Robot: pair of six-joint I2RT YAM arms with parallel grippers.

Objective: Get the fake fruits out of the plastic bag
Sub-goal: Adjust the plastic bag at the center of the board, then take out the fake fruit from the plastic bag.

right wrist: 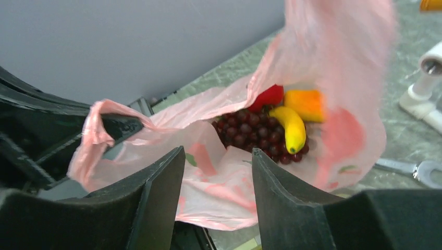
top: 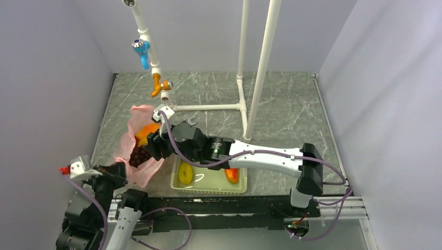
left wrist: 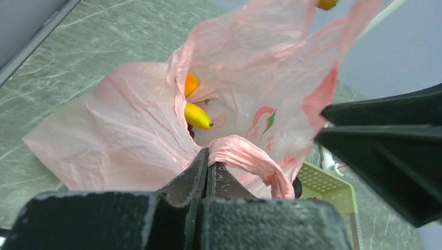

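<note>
Plastic bag (left wrist: 120, 130): pink, crinkled, lying on the left part of the grey marbled table (top: 281, 99), just beside the basket; its mouth gapes toward the right arm.
Bag contents: a dark grape bunch (right wrist: 255, 133) fills the middle; a small yellow banana-like piece (right wrist: 292, 127) lies on top of the grapes; a yellow-orange oval (right wrist: 306, 104) sits just behind the banana-like piece, touching it; a red fruit (right wrist: 268, 96) pokes out at the back of the bunch, beside the oval.
Bag handle (left wrist: 250, 159): a twisted pink loop, pulled toward the near left corner of the table.
Left gripper (left wrist: 207, 156): clenched, its two fingers pressed together with the bag handle pinched between them, high above the table at the bag's near edge.
Right gripper (right wrist: 218, 152): jaws spread, nothing between them; it hovers at the right side of the bag's mouth, pointing in at the grapes. Whether the fingers touch the film I cannot tell.
Basket (top: 208, 190): pale green, rectangular, at the table's near edge under the right arm's forearm.
Basket contents: a yellow fruit (top: 185, 173) at the left end and a red-orange fruit (top: 233, 176) at the right end, well apart.
Wrench (right wrist: 417, 169): flat on the table to the right of the bag.
</note>
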